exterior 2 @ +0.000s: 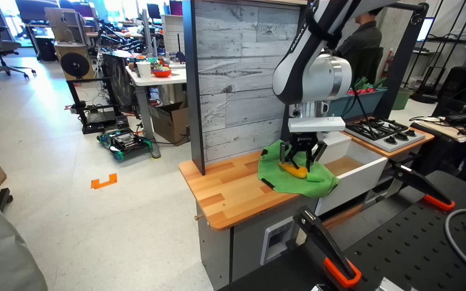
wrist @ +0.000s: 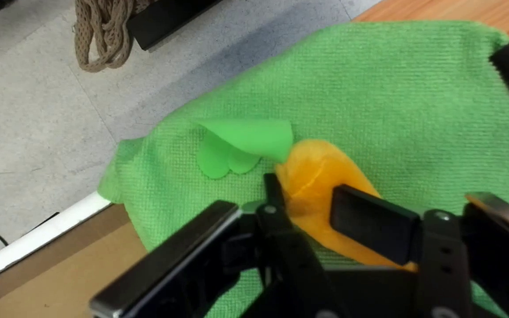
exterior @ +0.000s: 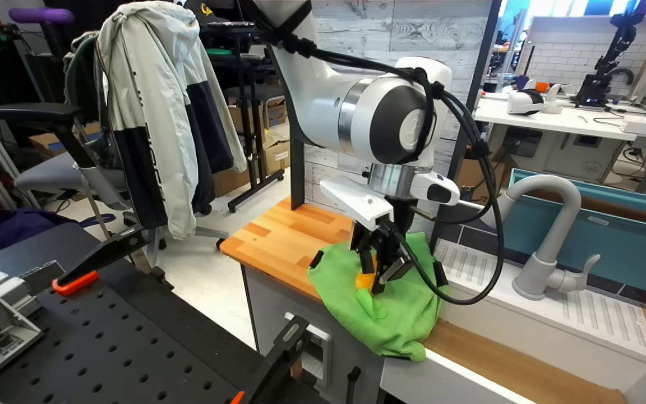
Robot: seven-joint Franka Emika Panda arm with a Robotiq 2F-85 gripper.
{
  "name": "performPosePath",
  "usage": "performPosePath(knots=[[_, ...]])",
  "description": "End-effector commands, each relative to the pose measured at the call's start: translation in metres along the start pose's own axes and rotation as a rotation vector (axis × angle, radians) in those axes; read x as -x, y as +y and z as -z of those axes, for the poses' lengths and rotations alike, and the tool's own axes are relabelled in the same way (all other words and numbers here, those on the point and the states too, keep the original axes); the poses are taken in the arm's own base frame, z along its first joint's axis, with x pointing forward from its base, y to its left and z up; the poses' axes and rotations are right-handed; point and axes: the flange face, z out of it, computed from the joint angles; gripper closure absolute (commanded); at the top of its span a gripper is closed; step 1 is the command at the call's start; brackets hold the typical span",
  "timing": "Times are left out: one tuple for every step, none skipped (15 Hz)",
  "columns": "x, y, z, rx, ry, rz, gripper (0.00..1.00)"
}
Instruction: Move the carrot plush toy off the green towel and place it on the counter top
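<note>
The carrot plush toy is orange with a green felt top. It lies on the green towel and shows in both exterior views (exterior: 363, 280) (exterior 2: 297, 173) and in the wrist view (wrist: 318, 165). The green towel (exterior: 407, 322) (exterior 2: 281, 184) (wrist: 404, 88) is spread over the counter's edge and partly over the sink basin. The wooden counter top (exterior: 295, 230) (exterior 2: 225, 194) (wrist: 502, 13) is bare beside the towel. My gripper (exterior: 374, 278) (exterior 2: 303, 168) (wrist: 306, 194) is down at the towel, its fingers closed on either side of the carrot's body near the leafy end. Part of the carrot is hidden by a finger.
A grey wooden backboard (exterior 2: 233, 72) stands behind the counter. The sink basin (exterior: 511, 365) and a grey faucet (exterior: 553, 241) are beside the towel. A stove (exterior 2: 384, 135) stands beyond the sink. A black perforated table (exterior: 121, 342) with clamps stands in front.
</note>
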Motion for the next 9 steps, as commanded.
performPosePath(knots=[[-0.008, -0.002, 0.0, 0.0, 0.012, 0.005, 0.96], [-0.008, -0.002, 0.003, -0.005, 0.014, 0.006, 0.99], [-0.008, -0.001, 0.005, -0.011, 0.017, 0.008, 1.0], [-0.009, -0.001, 0.007, -0.014, 0.02, 0.008, 1.0], [-0.009, 0.0, 0.01, -0.02, 0.022, 0.01, 1.0], [-0.008, 0.0, 0.012, -0.026, 0.026, 0.013, 0.99], [-0.008, 0.0, 0.016, -0.033, 0.028, 0.017, 0.99], [-0.006, 0.0, 0.019, -0.039, 0.036, 0.022, 0.99], [-0.006, 0.0, 0.023, -0.044, 0.042, 0.028, 0.99]])
